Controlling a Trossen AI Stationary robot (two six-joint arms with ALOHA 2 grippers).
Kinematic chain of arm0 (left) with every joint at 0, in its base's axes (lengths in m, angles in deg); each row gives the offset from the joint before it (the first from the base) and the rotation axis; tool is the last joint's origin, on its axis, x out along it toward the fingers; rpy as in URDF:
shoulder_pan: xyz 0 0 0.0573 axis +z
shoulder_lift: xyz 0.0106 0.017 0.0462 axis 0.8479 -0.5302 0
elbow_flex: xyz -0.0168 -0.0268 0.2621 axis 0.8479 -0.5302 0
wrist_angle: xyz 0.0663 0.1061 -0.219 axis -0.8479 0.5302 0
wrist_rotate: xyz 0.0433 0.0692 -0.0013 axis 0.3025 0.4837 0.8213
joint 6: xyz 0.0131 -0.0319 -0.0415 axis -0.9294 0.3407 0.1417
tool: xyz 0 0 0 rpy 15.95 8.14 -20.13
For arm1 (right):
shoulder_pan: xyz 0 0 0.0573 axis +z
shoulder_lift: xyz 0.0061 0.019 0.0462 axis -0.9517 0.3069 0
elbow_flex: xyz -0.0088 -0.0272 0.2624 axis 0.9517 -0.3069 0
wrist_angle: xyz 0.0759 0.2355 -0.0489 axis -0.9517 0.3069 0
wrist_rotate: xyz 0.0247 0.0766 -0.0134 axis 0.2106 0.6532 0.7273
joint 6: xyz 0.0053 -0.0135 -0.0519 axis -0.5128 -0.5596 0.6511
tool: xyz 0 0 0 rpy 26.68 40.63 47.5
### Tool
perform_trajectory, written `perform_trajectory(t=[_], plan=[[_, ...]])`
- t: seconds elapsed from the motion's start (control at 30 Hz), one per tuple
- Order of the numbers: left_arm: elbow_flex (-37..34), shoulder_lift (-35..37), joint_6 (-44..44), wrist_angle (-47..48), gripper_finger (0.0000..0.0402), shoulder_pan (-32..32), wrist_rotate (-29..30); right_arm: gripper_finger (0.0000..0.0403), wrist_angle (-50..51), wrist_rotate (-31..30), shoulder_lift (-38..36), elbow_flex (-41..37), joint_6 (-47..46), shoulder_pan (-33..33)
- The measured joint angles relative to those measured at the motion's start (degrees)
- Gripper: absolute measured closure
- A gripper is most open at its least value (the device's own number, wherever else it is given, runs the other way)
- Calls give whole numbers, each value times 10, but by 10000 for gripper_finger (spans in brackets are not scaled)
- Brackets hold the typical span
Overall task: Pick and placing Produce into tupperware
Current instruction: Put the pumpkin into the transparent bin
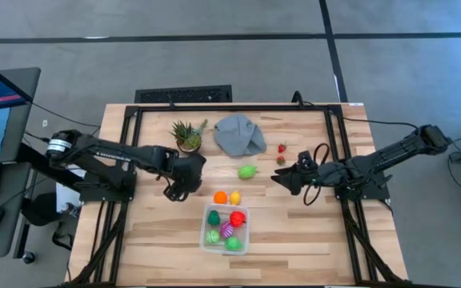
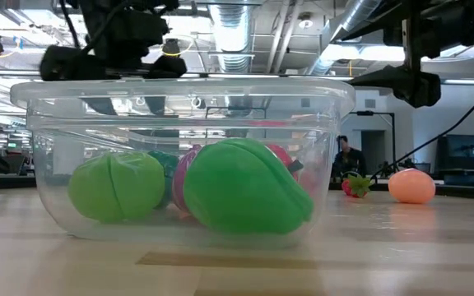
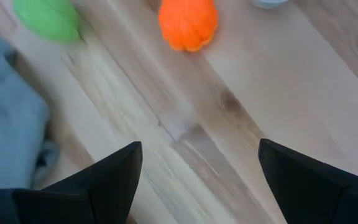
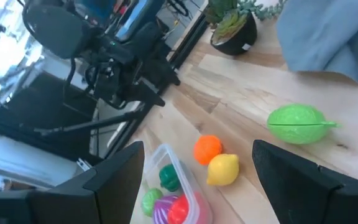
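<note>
High view: left gripper [image 1: 176,190] hovers, fingers spread and empty, beside orange toy [image 1: 220,197] near the tupperware [image 1: 245,232], likely lining up.

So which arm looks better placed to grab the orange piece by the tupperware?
Left, probably: its open hand sits near the orange piece, which lies ahead between its fingers in the left wrist view. The right hand is farther off.

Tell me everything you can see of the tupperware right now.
The tupperware is a clear, colourless plastic box, rectangular with rounded corners and a thicker rim, open with no lid. It sits flat on the wooden table near the front edge, midway between the arms. Inside lie several toy pieces: green ones, a red one and a pink-purple striped one. An orange fruit and a yellow lemon lie just outside its far side. Neither gripper touches it.
</note>
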Motion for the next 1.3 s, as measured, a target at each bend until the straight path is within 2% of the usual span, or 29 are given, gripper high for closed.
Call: perform_trajectory(t=[0.2,0.47,0.67,0.8,0.97,1.3], plan=[[0,-2,-123,-42,88,40,-50,81,-11,-56,15,0,-29,25],[0,-7,-171,-90,88,45,-99,81,-71,-64,81,0,-44,30],[2,-35,-179,-127,88,34,-89,81,-118,-64,113,0,-38,30],[2,-69,-185,-126,88,22,-58,81,-146,-63,110,1,-18,30],[3,-107,-184,-124,88,13,-49,81,-164,-64,93,5,17,31],[4,-116,-173,-180,88,-4,-54,81,-166,-62,87,11,38,37]])
